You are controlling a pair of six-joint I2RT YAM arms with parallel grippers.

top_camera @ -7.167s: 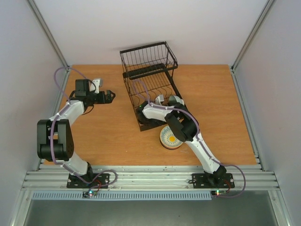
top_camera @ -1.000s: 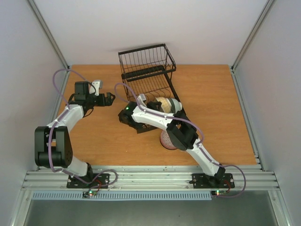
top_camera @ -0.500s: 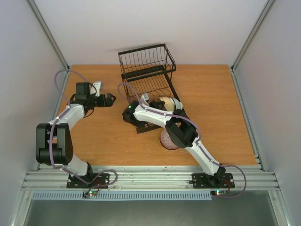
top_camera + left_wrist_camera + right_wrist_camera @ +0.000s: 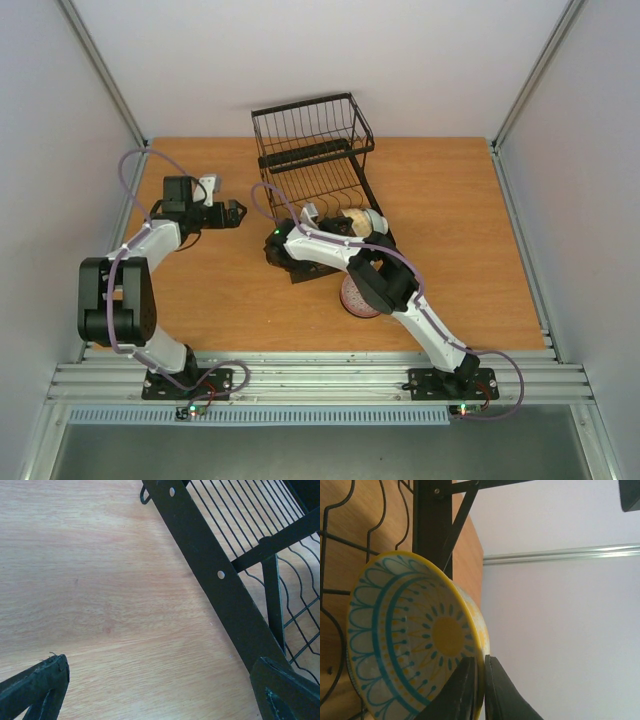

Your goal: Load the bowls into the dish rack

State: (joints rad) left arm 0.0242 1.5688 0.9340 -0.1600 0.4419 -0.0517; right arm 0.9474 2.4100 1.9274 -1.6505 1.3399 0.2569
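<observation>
At the centre of the top view, the right arm (image 4: 330, 248) reaches across the near end of the dish rack (image 4: 312, 153). The right jaws pinch the rim of the yellow-centred bowl (image 4: 420, 645), which stands on edge among the curved wire dividers. Whether it is fully seated in a slot cannot be told.

Several seconds ago this bowl lay on the tabletop (image 4: 460, 230), just below the rack in the frame. It is now off that spot, where a pink-patterned bowl (image 4: 351, 300) shows, partly hidden by the arm. Over the last second the right wrist shifts slightly right, toward the rack, and the held bowl barely changes place.

Judgement: placement is nearly complete and only the release remains. At least one bowl is still to be loaded.

At the left of the frame, the left arm (image 4: 150, 240) keeps almost the same pose. The left jaws are spread over bare wood just beside the side rail (image 4: 210, 565) of the rack.
</observation>
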